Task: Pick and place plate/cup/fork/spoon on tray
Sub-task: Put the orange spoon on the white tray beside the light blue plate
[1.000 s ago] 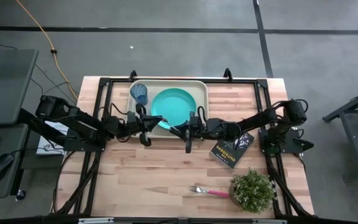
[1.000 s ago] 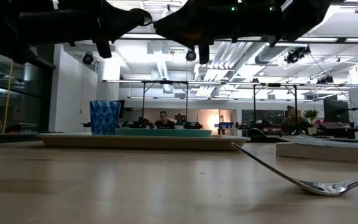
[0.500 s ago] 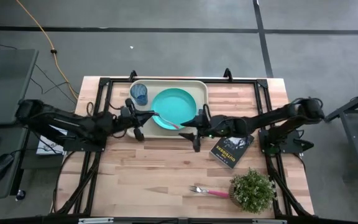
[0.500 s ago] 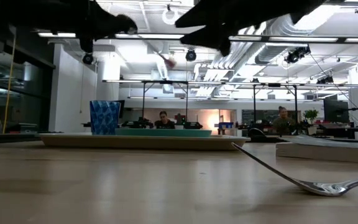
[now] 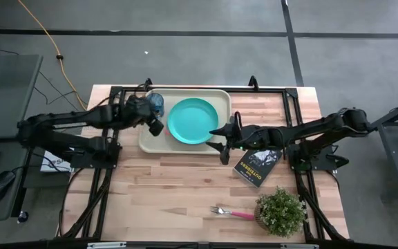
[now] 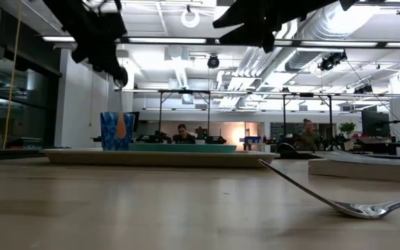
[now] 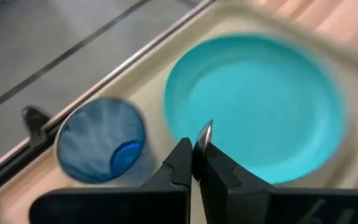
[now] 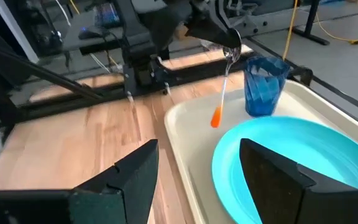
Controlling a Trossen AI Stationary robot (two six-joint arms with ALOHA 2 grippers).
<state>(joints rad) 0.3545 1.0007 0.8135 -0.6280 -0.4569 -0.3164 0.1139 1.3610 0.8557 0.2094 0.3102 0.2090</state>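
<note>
Upper left, our left gripper [image 7: 194,155], pinched shut on the spoon [image 8: 224,87], hung over the tray [image 5: 147,142]; a loose bowl-end grip risked dropping it early.

The cup [image 6: 117,130] and plate [image 6: 182,147] sit on the tray [image 6: 158,158]; fork [image 6: 346,201] nearer.

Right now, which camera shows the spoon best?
The right wrist view: the spoon hangs handle-down from the left gripper beside the cup. The left wrist view shows only its silver tip. In the low view only an orange bit shows; the high view hides it.
</note>
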